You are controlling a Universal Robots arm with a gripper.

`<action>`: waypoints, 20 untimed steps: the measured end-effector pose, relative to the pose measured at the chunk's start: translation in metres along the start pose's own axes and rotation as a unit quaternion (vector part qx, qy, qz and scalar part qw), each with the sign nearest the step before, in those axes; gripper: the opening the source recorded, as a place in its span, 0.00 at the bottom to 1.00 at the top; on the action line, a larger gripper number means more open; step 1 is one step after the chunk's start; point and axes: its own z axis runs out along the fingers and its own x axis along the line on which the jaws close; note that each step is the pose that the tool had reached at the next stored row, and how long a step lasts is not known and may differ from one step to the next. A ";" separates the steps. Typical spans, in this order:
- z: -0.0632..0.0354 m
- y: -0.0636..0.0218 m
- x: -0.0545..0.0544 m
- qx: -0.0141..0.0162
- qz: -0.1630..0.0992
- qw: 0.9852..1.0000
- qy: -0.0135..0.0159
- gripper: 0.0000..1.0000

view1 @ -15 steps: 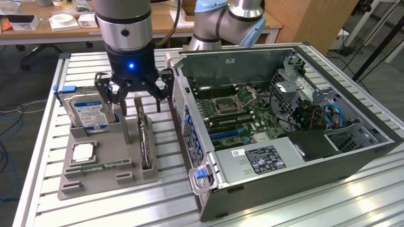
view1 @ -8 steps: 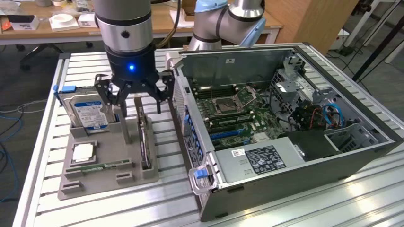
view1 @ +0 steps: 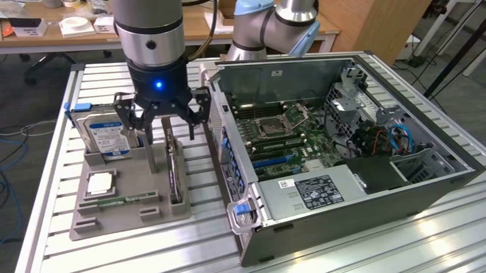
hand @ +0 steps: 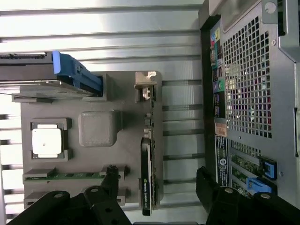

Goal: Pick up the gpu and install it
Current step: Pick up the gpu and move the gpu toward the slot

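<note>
Slatted metal table [view1: 152, 250] — one grey tray [view1: 125, 219] holding one gpu [view1: 175, 170], fingers [view1: 199, 109] spread wide above it, empty.

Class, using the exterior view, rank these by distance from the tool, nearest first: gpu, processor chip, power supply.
1. gpu, on edge in the tray, under the open tool.
2. processor chip, toward the exterior view's left.
3. power supply, inside the case.

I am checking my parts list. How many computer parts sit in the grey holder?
4: a hard drive standing at one end, a processor chip in the middle, a memory stick beside it, the graphics card on edge nearest the computer case. None seems hidden.
</note>
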 end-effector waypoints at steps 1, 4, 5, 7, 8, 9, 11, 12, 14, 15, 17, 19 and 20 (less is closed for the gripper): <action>0.0001 -0.0012 0.000 0.000 0.000 1.000 0.000 0.76; 0.0007 -0.0046 0.000 0.000 0.000 1.000 0.000 0.76; 0.0009 -0.0054 0.000 0.000 0.000 1.000 0.000 0.76; 0.0013 -0.0068 0.000 0.000 0.000 1.000 0.000 0.76; 0.0015 -0.0075 -0.001 0.000 0.000 1.000 0.000 0.76; 0.0018 -0.0081 -0.001 0.000 0.000 1.000 0.000 0.76; 0.0022 -0.0089 -0.001 0.000 0.000 1.000 0.000 0.76; 0.0024 -0.0093 -0.001 0.000 0.000 1.000 0.000 0.76; 0.0030 -0.0101 -0.001 0.000 0.000 1.000 0.000 0.76; 0.0034 -0.0105 -0.001 0.000 0.000 1.000 0.000 0.76; 0.0039 -0.0110 -0.001 0.000 0.000 1.000 0.000 0.76; 0.0039 -0.0111 -0.001 0.000 0.000 1.000 0.000 0.76; 0.0039 -0.0111 -0.001 0.000 0.000 1.000 0.000 0.76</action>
